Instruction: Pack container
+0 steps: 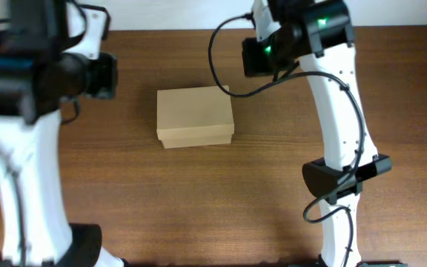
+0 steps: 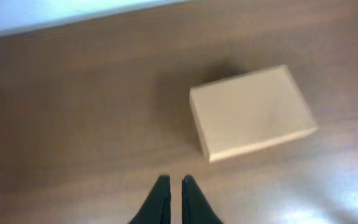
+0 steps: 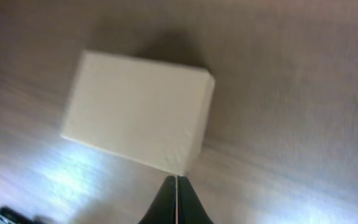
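The container is a small tan cardboard box with its flap lid closed, lying flat on the wooden table near the middle. It also shows in the left wrist view and the right wrist view. My left gripper hangs above bare table to the left of the box, its fingers almost together with nothing between them. My right gripper is shut and empty, held above the table just off the box's right side. In the overhead view both sets of fingers are hidden under the wrists.
The left arm stands at the table's left side and the right arm at its right side. A black cable loops from the right wrist close to the box's back right corner. The table's far edge runs behind.
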### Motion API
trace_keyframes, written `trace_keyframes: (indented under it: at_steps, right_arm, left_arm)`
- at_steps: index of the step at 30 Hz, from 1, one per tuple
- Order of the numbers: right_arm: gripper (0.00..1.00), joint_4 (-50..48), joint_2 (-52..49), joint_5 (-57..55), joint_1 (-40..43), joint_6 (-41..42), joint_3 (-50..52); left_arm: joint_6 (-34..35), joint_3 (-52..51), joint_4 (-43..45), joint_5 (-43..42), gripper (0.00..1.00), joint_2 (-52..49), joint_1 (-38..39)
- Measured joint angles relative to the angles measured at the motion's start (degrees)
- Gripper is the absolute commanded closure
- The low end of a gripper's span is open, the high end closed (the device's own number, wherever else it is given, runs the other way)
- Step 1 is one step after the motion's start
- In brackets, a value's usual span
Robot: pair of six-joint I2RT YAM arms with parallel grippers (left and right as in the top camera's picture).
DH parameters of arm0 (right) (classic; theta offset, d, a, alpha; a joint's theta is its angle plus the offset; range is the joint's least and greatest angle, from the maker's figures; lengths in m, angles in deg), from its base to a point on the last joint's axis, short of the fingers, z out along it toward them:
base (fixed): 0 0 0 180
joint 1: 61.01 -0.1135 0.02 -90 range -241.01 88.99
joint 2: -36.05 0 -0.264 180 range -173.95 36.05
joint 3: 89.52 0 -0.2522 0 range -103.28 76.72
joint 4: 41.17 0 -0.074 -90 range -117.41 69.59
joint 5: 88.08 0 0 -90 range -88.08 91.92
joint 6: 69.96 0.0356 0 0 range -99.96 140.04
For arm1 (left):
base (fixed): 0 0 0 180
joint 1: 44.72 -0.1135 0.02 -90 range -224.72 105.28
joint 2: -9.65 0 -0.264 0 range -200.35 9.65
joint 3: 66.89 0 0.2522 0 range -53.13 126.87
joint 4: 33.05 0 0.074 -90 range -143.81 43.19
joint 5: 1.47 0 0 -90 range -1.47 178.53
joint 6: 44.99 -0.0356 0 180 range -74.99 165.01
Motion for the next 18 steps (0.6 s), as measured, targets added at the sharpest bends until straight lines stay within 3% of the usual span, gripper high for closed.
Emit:
trace_keyframes:
  at_steps: [8,18]
  right_arm:
    - [0.96,-1.4,-2.1,-1.0,0.0,0.3,16.2]
    - [0.96,-3.1,-2.3,-0.5,-2.9,0.7,20.0]
  left_arm:
    - [0.0,-29.7,20.9,-5.1,0.92,-6.6,1.3]
    - [0.0,-40.8,29.3,-10.4,0.92,-6.4,2.4]
